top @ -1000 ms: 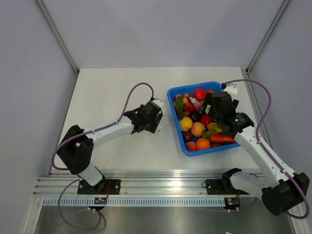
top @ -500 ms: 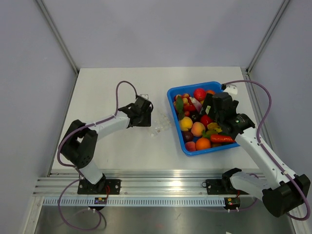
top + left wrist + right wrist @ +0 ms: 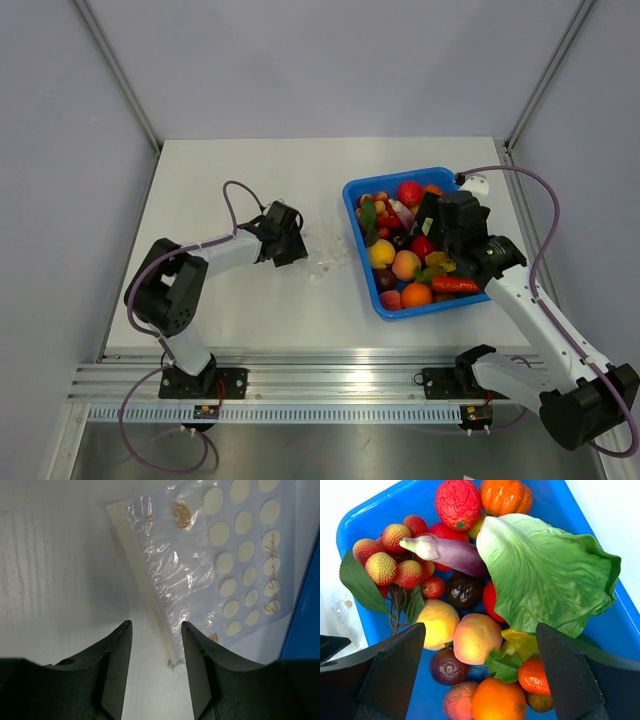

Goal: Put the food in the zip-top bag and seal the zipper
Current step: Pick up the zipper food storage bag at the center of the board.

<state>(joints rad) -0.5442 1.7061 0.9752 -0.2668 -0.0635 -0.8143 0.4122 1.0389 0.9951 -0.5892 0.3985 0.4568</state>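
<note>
At the left of the overhead view the left arm lies low across the white table, its wrist turned toward the centre of the frame. The left gripper is half open and closing: in its wrist view the two dark fingers stand apart at the bottom of the frame, with nothing pinched between them. The zip-top bag lies flat on the table just ahead of those fingers, filling the upper right of that view, clear and crinkled, printed with pale round dots and a line of gold script. The zipper runs as a thin milky strip along the bag's left edge, slanting from the upper left down into the gap between the fingers, closer to the right-hand one. Overhead, the bag sits at the centre of the frame, just beside the left wall of the blue tray. The tray holds a heap of toy produce. The food, a small dark round fruit, sits in the middle of the pile, below a pale purple eggplant, beside a green cabbage leaf and above a peach-coloured fruit. The right gripper hangs over the tray with its jaws spread wide and empty, above the peach-coloured fruit.
</note>
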